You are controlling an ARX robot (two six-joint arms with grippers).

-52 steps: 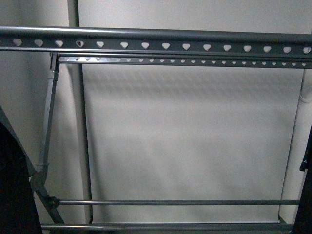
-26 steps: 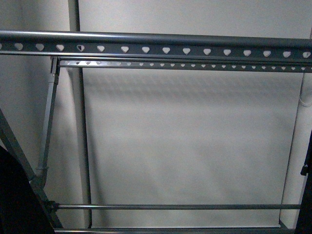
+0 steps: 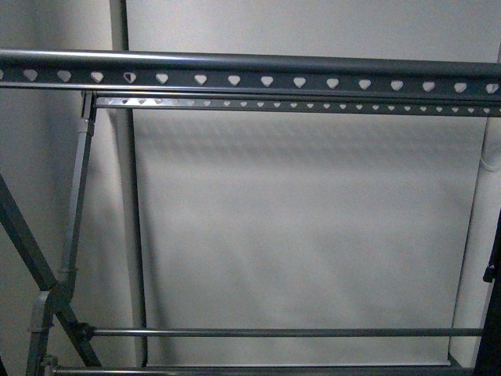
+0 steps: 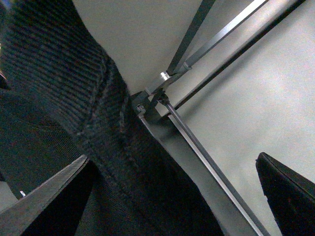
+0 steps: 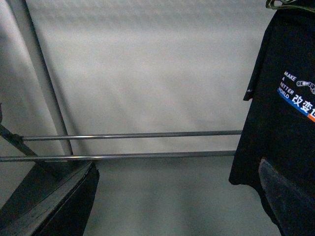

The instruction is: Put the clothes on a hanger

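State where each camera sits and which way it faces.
Front: on the body between the arms, facing the rack and wall; no arm clearly shows.
Left wrist: on the left arm, close against a dark garment, rack rods behind; left jaws open.
Right wrist: on the right arm, facing two thin rods and the wall, T-shirt on a hanger to one side; right jaws open.
Shared: all three show the rack; both wrist views show a dark garment.

Flat, wedge-shaped, matte-black fingers (image 5: 59, 206)
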